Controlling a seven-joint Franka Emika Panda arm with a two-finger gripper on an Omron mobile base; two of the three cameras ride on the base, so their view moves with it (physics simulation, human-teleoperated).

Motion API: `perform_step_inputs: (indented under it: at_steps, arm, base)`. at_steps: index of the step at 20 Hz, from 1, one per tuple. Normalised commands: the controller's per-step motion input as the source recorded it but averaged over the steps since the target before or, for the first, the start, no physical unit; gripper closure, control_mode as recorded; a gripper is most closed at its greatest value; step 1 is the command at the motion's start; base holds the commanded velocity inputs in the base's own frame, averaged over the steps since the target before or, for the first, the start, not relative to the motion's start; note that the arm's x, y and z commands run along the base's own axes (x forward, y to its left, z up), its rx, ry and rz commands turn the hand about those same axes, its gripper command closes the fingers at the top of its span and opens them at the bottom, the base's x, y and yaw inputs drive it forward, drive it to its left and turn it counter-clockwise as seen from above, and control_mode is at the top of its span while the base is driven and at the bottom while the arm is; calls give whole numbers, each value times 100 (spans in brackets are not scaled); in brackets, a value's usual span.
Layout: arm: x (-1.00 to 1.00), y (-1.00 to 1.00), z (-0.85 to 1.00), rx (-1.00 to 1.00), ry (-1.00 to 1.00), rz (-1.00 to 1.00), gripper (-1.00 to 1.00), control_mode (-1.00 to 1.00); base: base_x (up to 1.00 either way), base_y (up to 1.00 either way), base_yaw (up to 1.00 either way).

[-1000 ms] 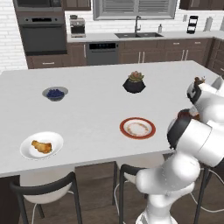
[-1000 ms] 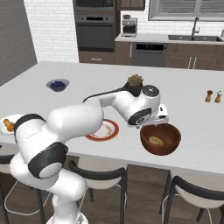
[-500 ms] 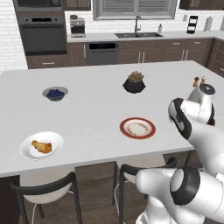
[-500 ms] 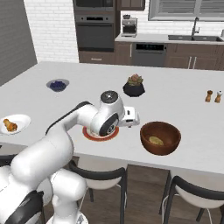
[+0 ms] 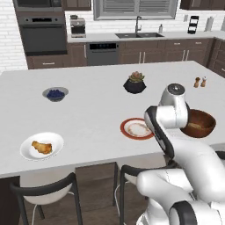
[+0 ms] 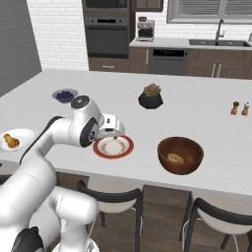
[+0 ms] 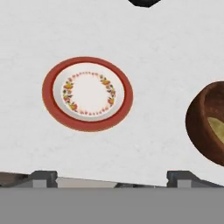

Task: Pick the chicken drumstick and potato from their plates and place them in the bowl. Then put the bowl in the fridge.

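The chicken drumstick (image 5: 41,147) lies on the plain white plate (image 5: 27,153) near the island's front edge. The small grey bowl (image 5: 55,93) holds blueberries. The red-rimmed plate (image 7: 87,93) sits bare under the gripper (image 6: 115,130), its jaws spread wide and holding nothing. The potato (image 6: 174,158) rests inside the wooden bowl (image 6: 180,155), with open counter (image 5: 88,114) between.

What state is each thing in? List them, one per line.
Gripper: open, holding nothing.
Red-rimmed plate: empty.
Wooden bowl: upright, potato inside.
White plate: holds the chicken drumstick.
Small grey bowl: holds blueberries.
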Motion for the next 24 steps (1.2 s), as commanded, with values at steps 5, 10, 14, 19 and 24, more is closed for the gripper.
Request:
perform_step_inputs:
  at_steps: [5,10,14,19,24]
  arm:
    - [0,100,6,0,0,10,-100,-100]
    - [-5,100,7,0,3,16,-100,-100]
    - [-19,100,0,0,1,30,-100,-100]
    - [0,100,0,1,9,30,-100,-100]
    - [0,100,0,2,6,26,-100,-100]
  base:
    - [0,0,0]
    - [0,0,0]
    - [0,0,0]
    - [0,0,0]
    - [0,0,0]
